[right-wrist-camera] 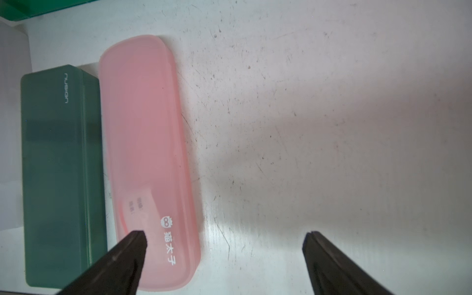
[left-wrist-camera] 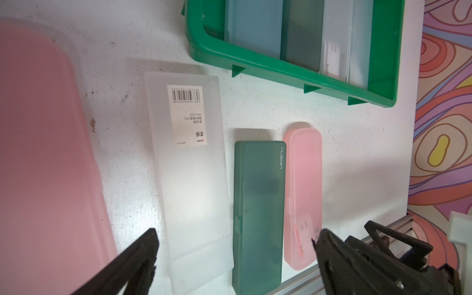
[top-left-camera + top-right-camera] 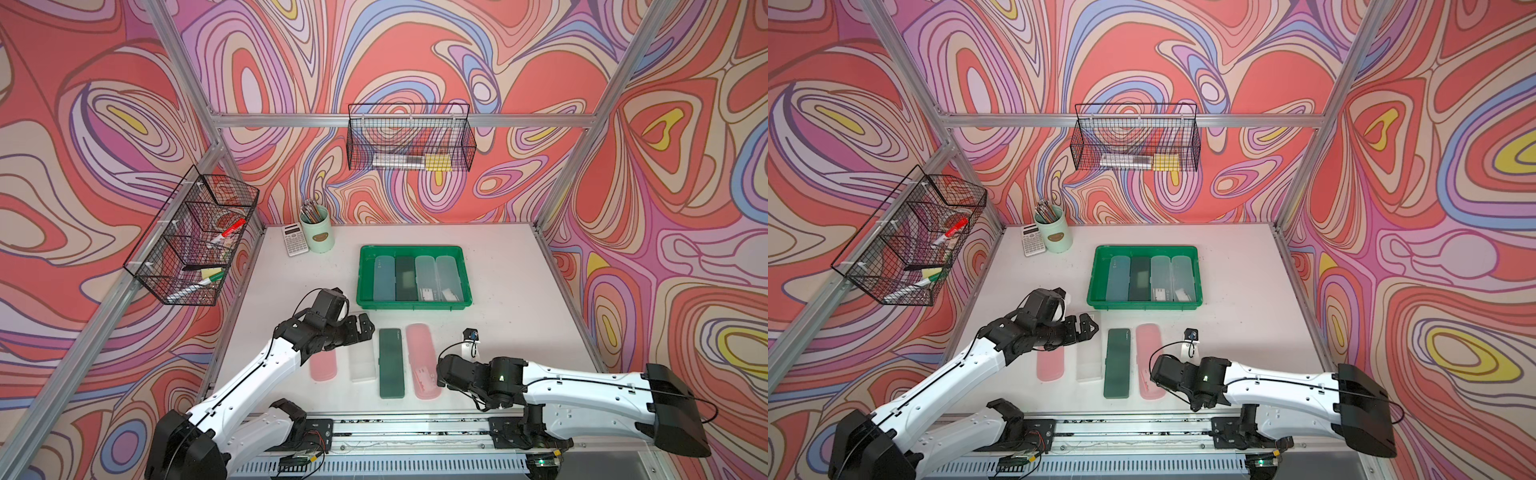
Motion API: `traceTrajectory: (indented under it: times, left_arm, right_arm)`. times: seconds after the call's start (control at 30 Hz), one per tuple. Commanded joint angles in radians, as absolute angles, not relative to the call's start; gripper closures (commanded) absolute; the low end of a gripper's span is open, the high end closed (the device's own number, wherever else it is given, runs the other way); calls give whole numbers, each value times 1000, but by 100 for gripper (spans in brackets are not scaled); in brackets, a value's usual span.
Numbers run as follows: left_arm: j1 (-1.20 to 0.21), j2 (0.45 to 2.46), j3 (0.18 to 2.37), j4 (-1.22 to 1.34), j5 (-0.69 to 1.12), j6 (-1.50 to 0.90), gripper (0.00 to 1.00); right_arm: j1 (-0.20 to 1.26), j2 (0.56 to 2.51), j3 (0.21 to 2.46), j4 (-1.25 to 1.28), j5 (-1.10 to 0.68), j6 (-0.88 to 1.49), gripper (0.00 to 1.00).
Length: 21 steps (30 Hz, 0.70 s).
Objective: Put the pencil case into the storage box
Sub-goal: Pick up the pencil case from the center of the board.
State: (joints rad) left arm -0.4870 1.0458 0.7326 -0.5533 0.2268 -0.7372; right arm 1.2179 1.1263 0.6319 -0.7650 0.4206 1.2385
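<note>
1. The storage box [image 3: 415,304] stands at the far middle of the bench [image 3: 511,291]. Four boxed cases [image 3: 405,277] are laid in it side by side, long sides together, so its floor is covered almost wall to wall.
2. Four more cases are lined up on the bench nearer the arms, parallel and just beside one another: the left pink case [image 3: 323,368], the frosted case [image 3: 362,365], the dark green case [image 3: 390,363] and the right pink case [image 3: 419,351]. The row is judged to be set within reach of both arms.
3. The left gripper [image 3: 362,328] is held released, jaws wide, above the far end of the frosted case. Nothing is grasped.
4. The right gripper [image 1: 224,233] is likewise released and empty, at the near end of the right pink case. One finger is seen over that case and the other over bare bench, so a grasp is judged not yet centred.
5. Counted: eight cases, one box, two grippers.
6. With the floor filled, further cases are judged to need stacking.
</note>
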Motion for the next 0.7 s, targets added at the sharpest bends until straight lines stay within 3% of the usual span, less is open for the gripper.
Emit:
traceTrajectory:
  times: [0.0, 0.3, 0.67]
  left_arm:
    - [-496, 1039, 750, -543, 206, -729, 1]
    - [-497, 1008, 765, -596, 179, -698, 1]
    - [-496, 997, 759, -595, 179, -680, 1]
  right_arm:
    - [1234, 1194, 676, -730, 390, 1195, 2]
    - [1276, 1470, 814, -652, 349, 1167, 2]
    - [1305, 1598, 856, -694, 322, 1215, 2]
